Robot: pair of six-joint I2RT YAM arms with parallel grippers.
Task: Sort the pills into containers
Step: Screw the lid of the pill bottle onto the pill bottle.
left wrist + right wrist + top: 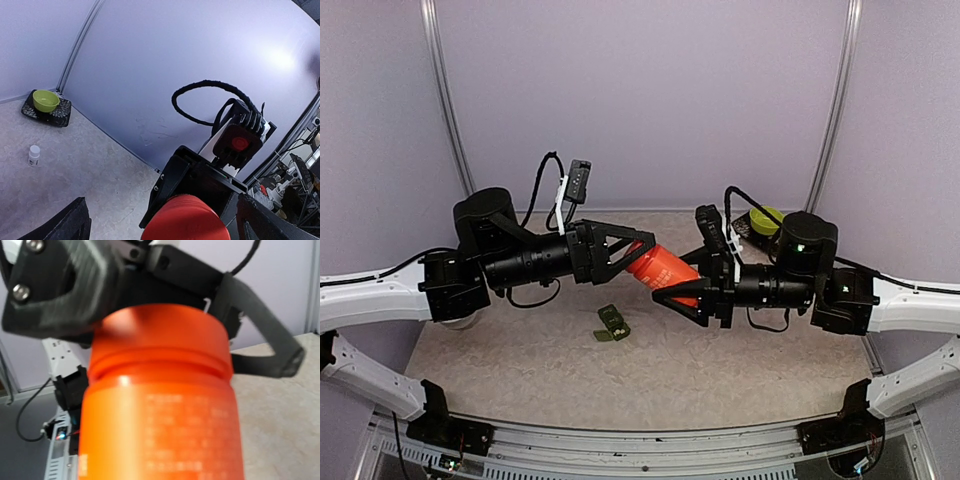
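An orange pill bottle [662, 268] with a red cap [185, 220] hangs tilted in mid-air between the two arms. My right gripper [682, 292] is shut on the bottle's body [160, 415], which fills the right wrist view and hides that gripper's own fingers. My left gripper [642, 252] stands open, one finger [70, 225] on each side of the cap, with gaps showing. The containers [612, 323], a small dark green strip, lie on the table below the bottle. No loose pills are in view.
A yellow-green bowl [46, 100] sits on a dark tray [61, 115] in the far right corner [765, 218]. A small white bottle [34, 155] stands on the table in front of it. Pale walls close in the table at the back and sides.
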